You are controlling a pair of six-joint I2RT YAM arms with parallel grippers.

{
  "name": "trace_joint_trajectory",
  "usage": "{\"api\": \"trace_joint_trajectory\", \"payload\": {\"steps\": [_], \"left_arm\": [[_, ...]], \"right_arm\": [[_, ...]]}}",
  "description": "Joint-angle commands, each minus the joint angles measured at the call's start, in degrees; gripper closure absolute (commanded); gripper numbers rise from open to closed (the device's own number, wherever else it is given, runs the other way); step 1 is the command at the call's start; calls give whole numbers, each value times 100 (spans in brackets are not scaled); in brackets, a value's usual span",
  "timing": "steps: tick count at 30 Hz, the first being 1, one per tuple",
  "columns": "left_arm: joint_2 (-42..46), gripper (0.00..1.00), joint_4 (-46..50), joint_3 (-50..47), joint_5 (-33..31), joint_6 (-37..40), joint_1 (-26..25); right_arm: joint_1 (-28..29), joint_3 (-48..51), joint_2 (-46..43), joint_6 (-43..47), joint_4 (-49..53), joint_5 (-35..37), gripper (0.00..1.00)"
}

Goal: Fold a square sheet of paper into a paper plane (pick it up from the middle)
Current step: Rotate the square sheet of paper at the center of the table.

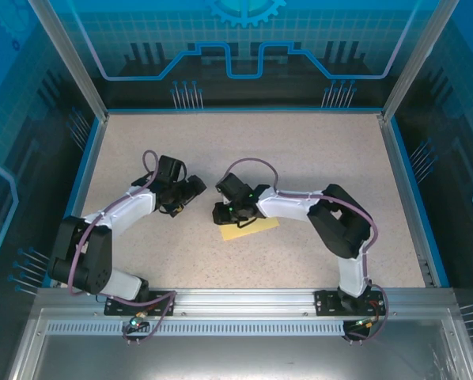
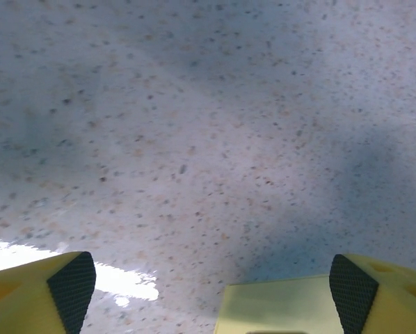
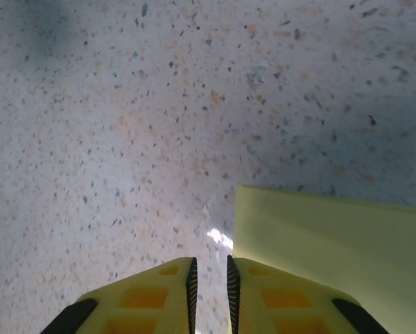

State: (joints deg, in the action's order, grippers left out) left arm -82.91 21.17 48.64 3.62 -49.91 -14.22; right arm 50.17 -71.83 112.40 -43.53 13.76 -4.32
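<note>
Pale yellow paper (image 1: 248, 229) lies flat on the counter (image 1: 300, 158), its straight edge crisp in the right wrist view beside the barely parted, empty right pincer (image 3: 209, 278); the left pincer (image 2: 213, 282) gapes wide.

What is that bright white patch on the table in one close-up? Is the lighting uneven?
Left wrist view: glare washes out the table at lower left, with soft shadow at right. Right wrist view: a small glint beside the sheet of paper. Top external view: evenly lit, no glare.
</note>
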Motion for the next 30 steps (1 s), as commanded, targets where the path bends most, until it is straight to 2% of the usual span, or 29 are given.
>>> {"api": "trace_joint_trajectory", "payload": {"steps": [1, 6, 10, 14, 17, 20, 23, 26, 30], "left_arm": [[260, 7, 402, -43, -175, 344, 68], [320, 5, 418, -81, -171, 464, 77], [298, 5, 391, -109, -43, 536, 73], [285, 5, 425, -118, 95, 653, 64], [307, 5, 374, -189, 295, 715, 73], [318, 4, 219, -299, 596, 755, 45], [297, 4, 125, -363, 775, 784, -50], [242, 4, 61, -351, 879, 816, -236], [123, 4, -183, -357, 1286, 765, -477]], "right_arm": [[75, -306, 318, -3, 605, 123, 79], [147, -189, 332, 435, 1036, 13, 80], [220, 318, 106, 1309, 1376, 12, 80], [54, 1291, -465, 2323, 1442, 29, 81], [-216, 1897, -1183, 2762, 1282, 137, 80], [-634, 2112, -1947, 2416, 1095, 296, 76], [-1283, 2112, -2269, 1410, 1076, 341, 63], [-1790, 2302, -2271, 828, 945, 387, 58], [-2093, 2183, -1942, 605, 797, 300, 57]]}}
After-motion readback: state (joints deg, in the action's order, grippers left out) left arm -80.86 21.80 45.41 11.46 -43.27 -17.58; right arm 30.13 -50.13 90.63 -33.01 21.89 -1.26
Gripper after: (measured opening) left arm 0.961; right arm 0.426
